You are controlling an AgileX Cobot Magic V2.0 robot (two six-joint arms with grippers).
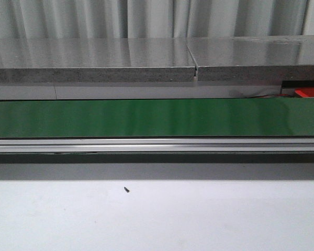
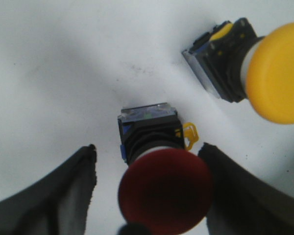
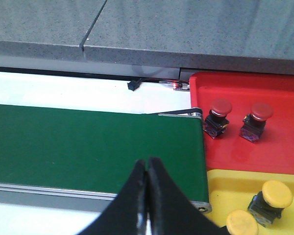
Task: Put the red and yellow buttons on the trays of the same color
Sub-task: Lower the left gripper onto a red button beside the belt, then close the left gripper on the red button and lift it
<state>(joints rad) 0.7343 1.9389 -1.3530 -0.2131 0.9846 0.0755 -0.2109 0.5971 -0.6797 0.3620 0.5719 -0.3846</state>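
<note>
In the left wrist view, the left gripper (image 2: 149, 191) is spread wide, its dark fingers (image 2: 63, 196) at lower left and lower right, with a red button (image 2: 159, 181) lying on its side between them at lower centre, not yet pinched. A yellow button (image 2: 255, 68) lies apart at upper right on the white table (image 2: 63, 73).

The step in hand looks like the pick of the red button; the next move calls for closing squarely on its body without nudging it.

In the right wrist view, the right gripper (image 3: 147, 196) is clenched on nothing at lower centre, over the green conveyor belt (image 3: 88, 147). Beyond, at right, the red tray (image 3: 284, 137) holds two red buttons and the yellow tray (image 3: 220, 183) below it two yellow ones.
</note>
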